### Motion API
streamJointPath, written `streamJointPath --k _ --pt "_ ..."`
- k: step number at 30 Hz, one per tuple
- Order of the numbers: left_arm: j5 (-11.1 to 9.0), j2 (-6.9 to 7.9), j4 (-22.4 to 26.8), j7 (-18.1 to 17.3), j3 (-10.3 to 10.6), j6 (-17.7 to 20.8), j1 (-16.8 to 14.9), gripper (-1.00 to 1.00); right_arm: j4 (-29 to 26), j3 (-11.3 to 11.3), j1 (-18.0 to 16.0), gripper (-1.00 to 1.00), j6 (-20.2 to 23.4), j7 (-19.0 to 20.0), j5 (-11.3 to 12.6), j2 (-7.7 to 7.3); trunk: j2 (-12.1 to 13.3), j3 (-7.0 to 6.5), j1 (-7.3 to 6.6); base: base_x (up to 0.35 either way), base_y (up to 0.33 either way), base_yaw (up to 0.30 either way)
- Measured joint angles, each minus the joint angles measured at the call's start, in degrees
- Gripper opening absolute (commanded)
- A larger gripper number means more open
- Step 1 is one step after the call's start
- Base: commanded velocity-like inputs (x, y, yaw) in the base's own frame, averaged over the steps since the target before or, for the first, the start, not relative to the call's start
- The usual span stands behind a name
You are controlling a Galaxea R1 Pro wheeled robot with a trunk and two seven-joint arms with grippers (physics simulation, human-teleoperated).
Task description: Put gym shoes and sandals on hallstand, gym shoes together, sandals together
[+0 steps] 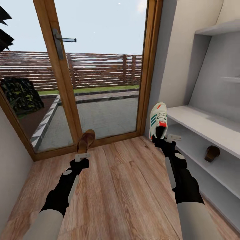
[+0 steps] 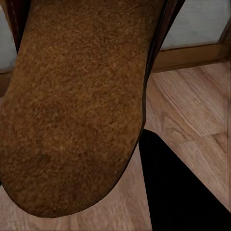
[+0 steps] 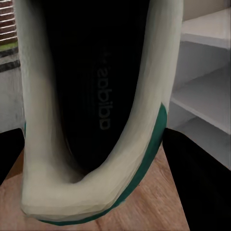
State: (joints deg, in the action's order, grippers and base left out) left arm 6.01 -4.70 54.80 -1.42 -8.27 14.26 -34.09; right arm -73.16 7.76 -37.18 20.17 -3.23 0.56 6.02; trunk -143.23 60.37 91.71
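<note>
Nearest, two black forearms reach forward over the corridor floor [image 1: 126, 186], light wood-grain planking. Left gripper [image 1: 82, 156]: closed on a brown sandal [image 1: 86, 141], held by its heel end with the toe up and clear of the floor; in the left wrist view its tan sole [image 2: 77, 106] faces the camera, so the grip appears to be at the rear of the shoe, probably to keep the length free for setting down. Right gripper [image 1: 164, 138]: closed on a cream-white gym shoe [image 1: 158, 120] with green side stripes and red accents, also carried heel-down and toe-up off the floor; the right wrist view looks straight into its dark opening [image 3: 91, 96], suggesting the fingers pinch the heel collar. To the right, the hallstand [image 1: 203, 123], a pale grey-white unit: flat top bare where visible, and a second sandal [image 1: 212, 153] already resting on the open shelf below, well apart from both held shoes. The carried sandal most likely belongs beside it; the gym shoe is just beside the unit's far left end. The other gym shoe cannot be located. Farthest, a wood-framed glass door [image 1: 100, 66] with a metal handle [image 1: 60, 41], a paved yard and slatted fence beyond.
</note>
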Motion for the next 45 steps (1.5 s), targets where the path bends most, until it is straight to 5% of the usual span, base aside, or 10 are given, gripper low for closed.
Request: streamJointPath --k 5,7,10,45 --pt "0.01 0.0 -0.06 0.0 0.0 -0.01 -0.01 -1.0 0.08 -0.02 1.86 -1.0 -8.78 0.0 -0.03 0.01 0.0 0.0 0.0 0.0 0.019 -0.29" --pt "0.01 0.0 -0.02 0.0 0.0 -0.01 0.0 -1.0 0.09 -0.01 2.46 -1.0 -16.73 -0.09 -0.03 0.01 0.0 0.0 0.0 0.0 0.003 -0.29" --pt "0.01 0.0 -0.04 0.0 0.0 -0.01 0.0 -1.0 0.06 -0.01 2.62 -1.0 -19.11 -0.13 -0.01 -0.04 0.0 0.0 0.0 0.015 0.016 -0.29" --pt "0.01 0.0 -0.05 0.0 0.0 -0.01 0.0 -1.0 0.14 -0.05 2.7 -1.0 -19.93 -0.15 0.02 -0.08 0.0 0.0 0.0 0.15 0.205 -0.213"
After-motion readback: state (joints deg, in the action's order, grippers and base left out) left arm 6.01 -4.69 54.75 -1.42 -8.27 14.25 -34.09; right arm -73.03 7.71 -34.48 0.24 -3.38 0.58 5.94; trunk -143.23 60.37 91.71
